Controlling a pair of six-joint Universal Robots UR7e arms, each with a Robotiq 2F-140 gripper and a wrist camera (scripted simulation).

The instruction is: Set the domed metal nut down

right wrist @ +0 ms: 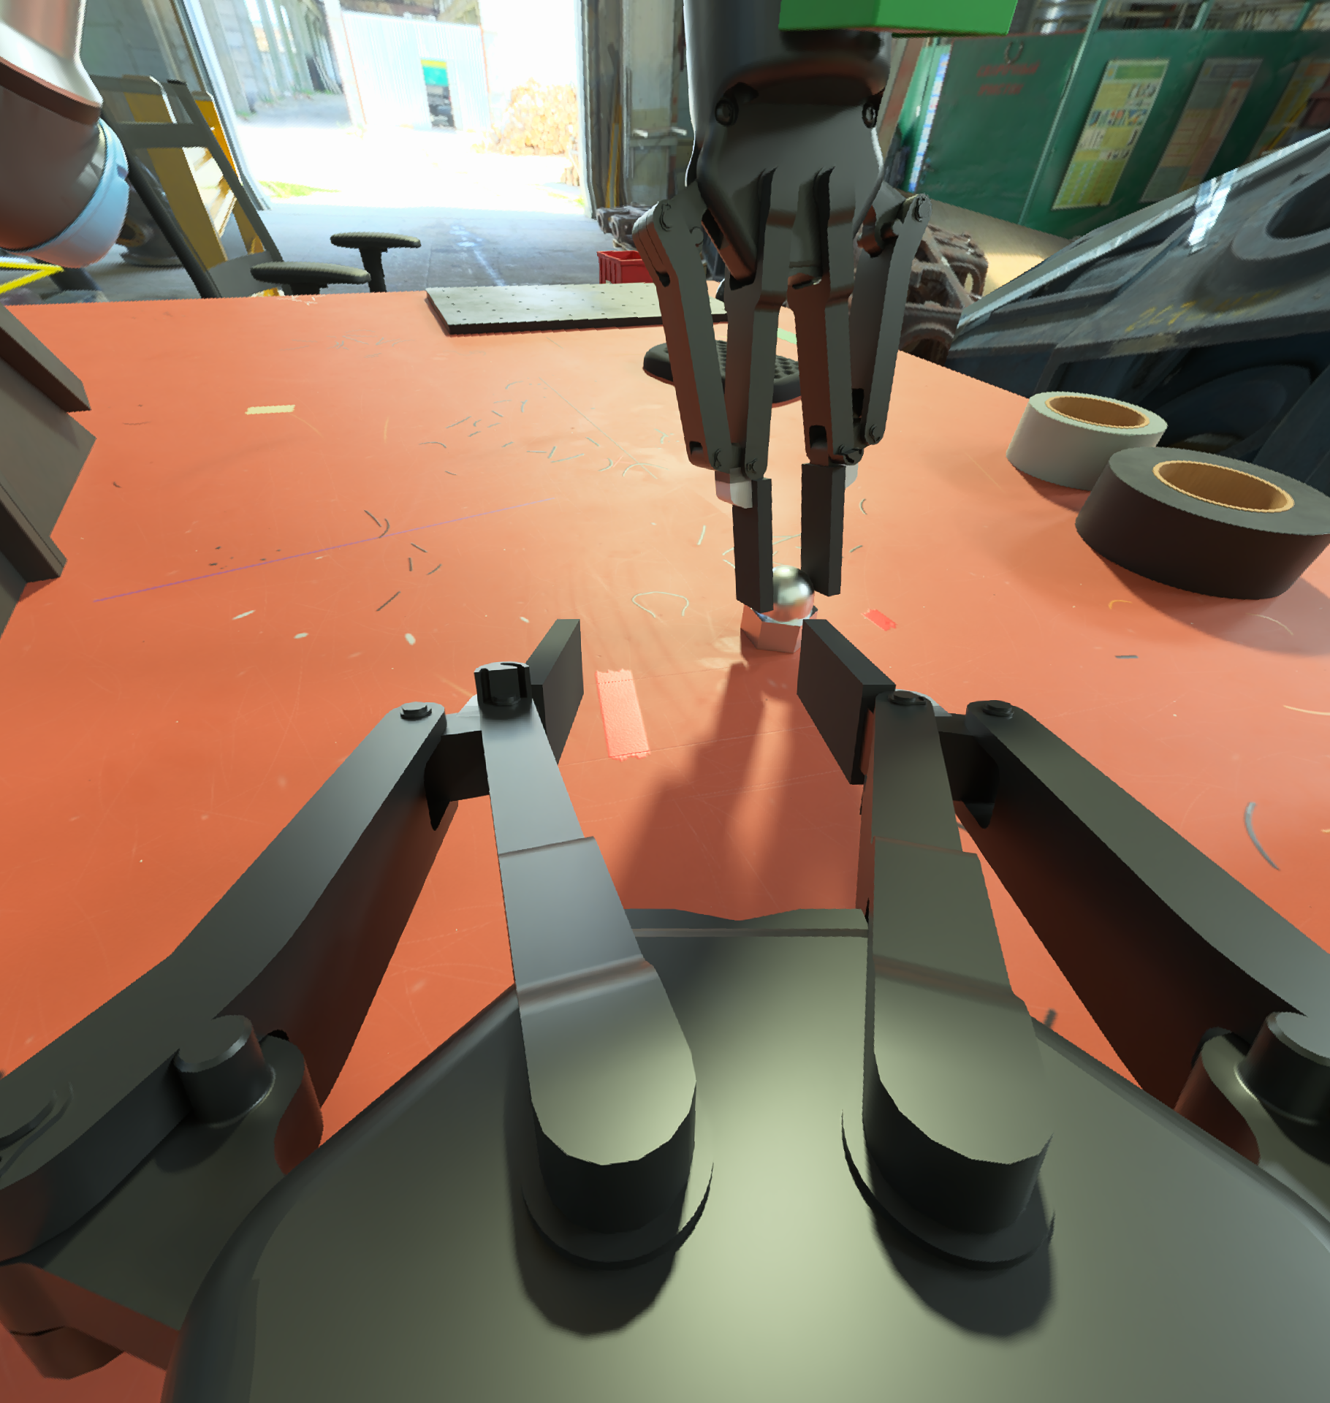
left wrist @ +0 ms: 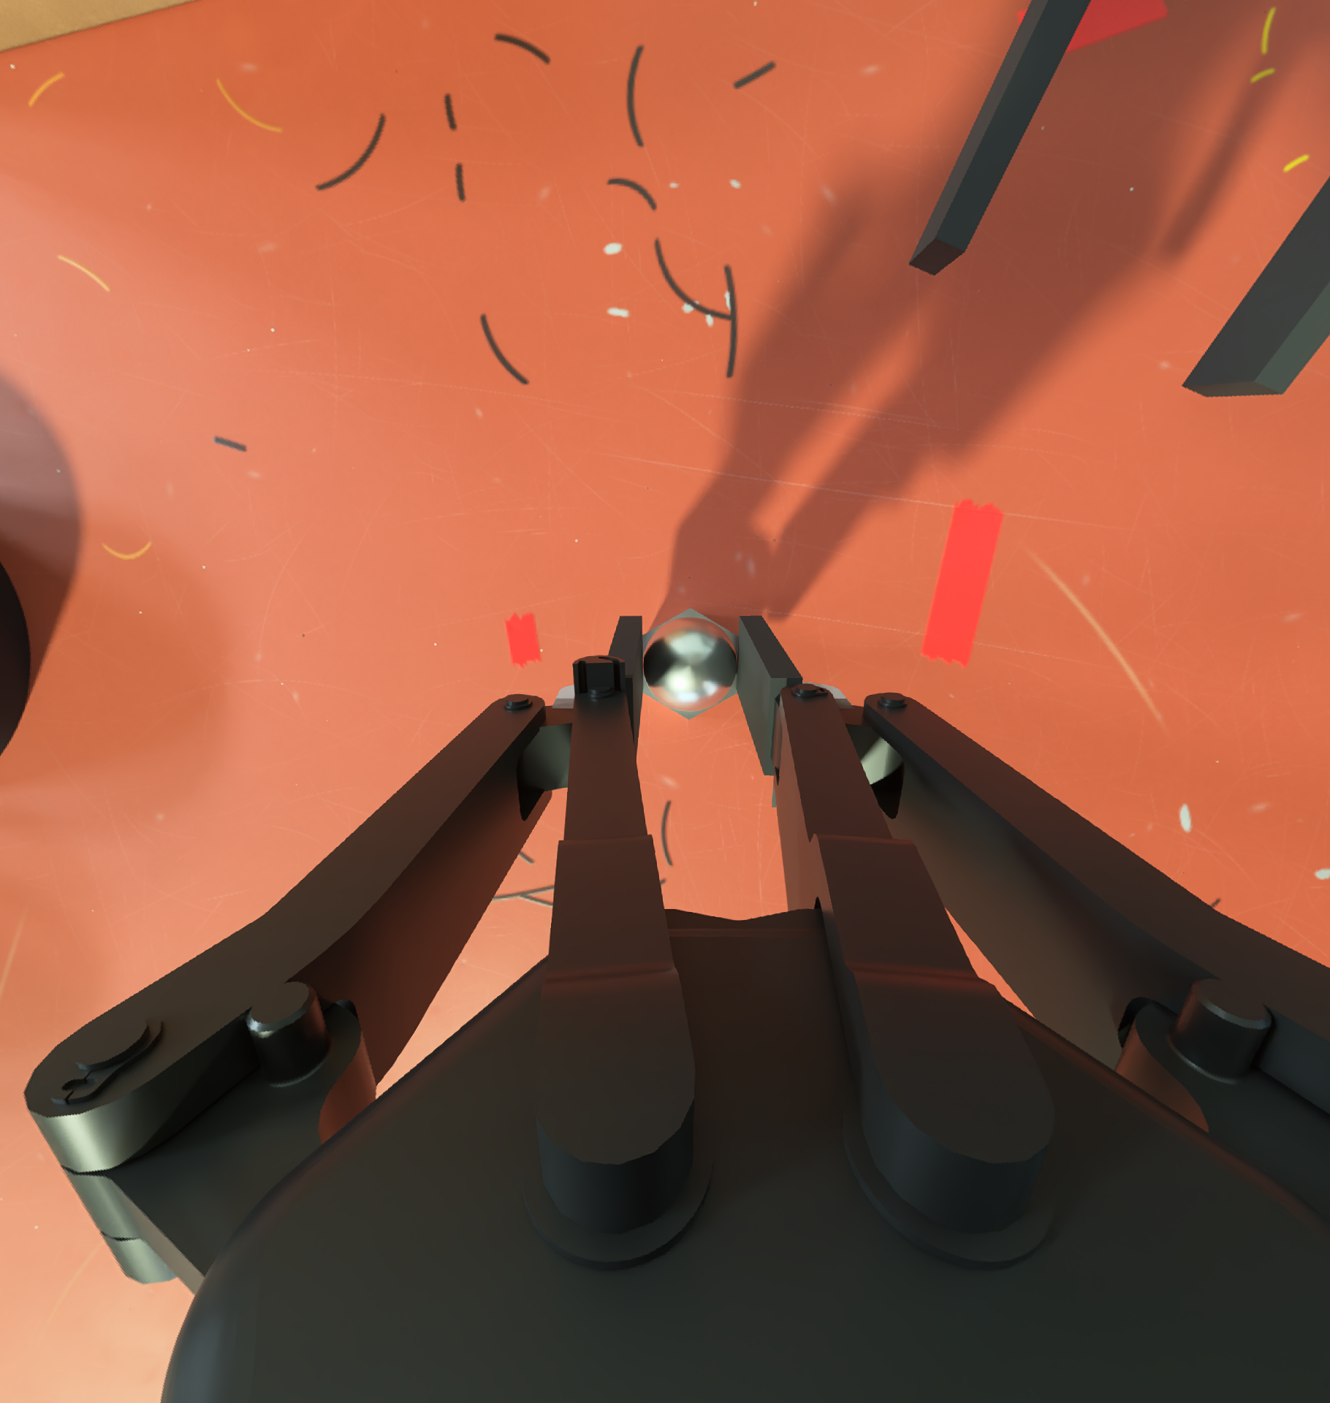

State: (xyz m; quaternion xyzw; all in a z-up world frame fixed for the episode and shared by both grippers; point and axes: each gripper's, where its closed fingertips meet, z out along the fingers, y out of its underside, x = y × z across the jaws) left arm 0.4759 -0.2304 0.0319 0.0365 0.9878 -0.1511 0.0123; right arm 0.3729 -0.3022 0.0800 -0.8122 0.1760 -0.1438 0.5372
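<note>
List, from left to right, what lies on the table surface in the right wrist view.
yellow tape strip → pale red tape strip → domed metal nut → small red tape piece → black tape roll

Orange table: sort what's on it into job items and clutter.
Job: domed metal nut, left gripper clamped on it, table.

Lying about: black tape roll, grey tape roll, perforated plate, red tape strips, idle right gripper.
</note>
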